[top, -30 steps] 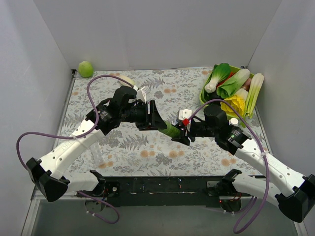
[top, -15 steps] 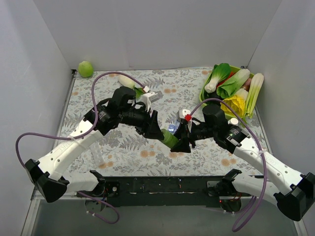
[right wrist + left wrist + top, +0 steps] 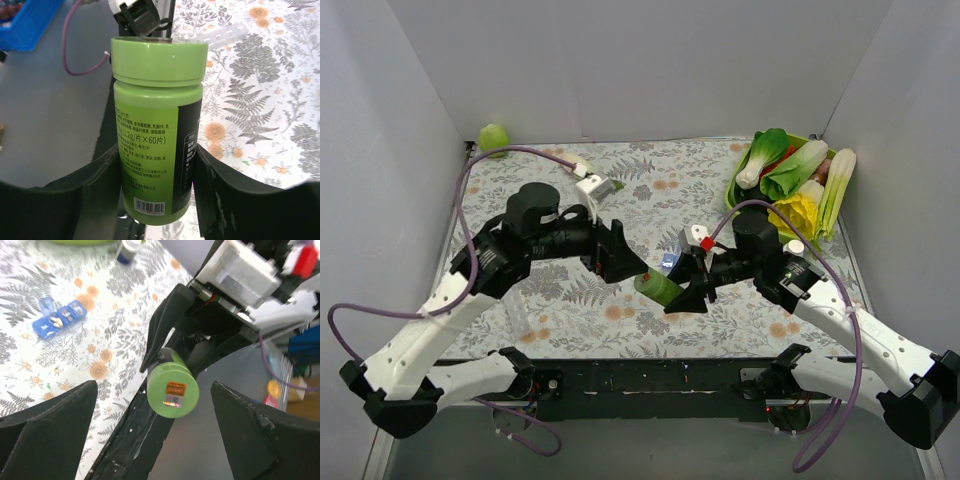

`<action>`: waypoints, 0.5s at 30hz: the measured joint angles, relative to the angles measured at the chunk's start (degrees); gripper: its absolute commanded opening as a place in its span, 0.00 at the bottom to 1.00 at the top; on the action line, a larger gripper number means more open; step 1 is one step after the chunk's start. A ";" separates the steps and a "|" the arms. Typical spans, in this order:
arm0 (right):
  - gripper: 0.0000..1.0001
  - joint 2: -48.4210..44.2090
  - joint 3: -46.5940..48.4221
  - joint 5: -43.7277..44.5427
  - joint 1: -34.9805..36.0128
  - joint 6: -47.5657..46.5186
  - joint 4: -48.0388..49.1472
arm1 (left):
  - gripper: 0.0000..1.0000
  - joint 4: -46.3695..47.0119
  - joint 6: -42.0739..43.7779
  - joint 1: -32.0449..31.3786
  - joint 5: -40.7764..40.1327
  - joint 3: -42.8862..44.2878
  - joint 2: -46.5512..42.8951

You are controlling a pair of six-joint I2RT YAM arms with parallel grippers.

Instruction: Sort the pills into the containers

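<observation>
**Blue pill-organiser strip** [image 3: 59, 320]: lies flat on the fern-print surface [image 3: 30, 270], near the green pill bottle [image 3: 157, 130]. Pale pills [image 3: 57, 323] show inside.
- **Handling (judged):** light, thin stiff plastic, likely to skid. Take it across its long walls, or pin one end.

**Bottle:** smooth and rigid, with its cap on. The right gripper [image 3: 678, 286] has its fingers clamped on the mid-body and holds it tilted above the surface.

**Left gripper** [image 3: 626, 256]: fingers spread wide and empty, facing the cap.

**Change:** a second ago your left fingers were around the cap end. They have since backed off, and the bottle now sits nearer the arm bases.
</observation>
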 measured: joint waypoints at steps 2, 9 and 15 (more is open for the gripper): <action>0.01 -0.02 0.48 1.03 0.04 -2.60 -0.87 | 0.98 1.27 -4.07 0.17 -3.48 -0.70 -3.89; 0.01 -1.38 2.14 11.78 0.11 -14.49 -3.87 | 0.97 3.91 -24.74 0.22 -8.79 -5.18 -9.51; 0.01 -1.33 3.41 19.69 0.37 -20.61 -5.20 | 0.91 3.78 -38.82 0.22 -10.01 -5.75 -0.90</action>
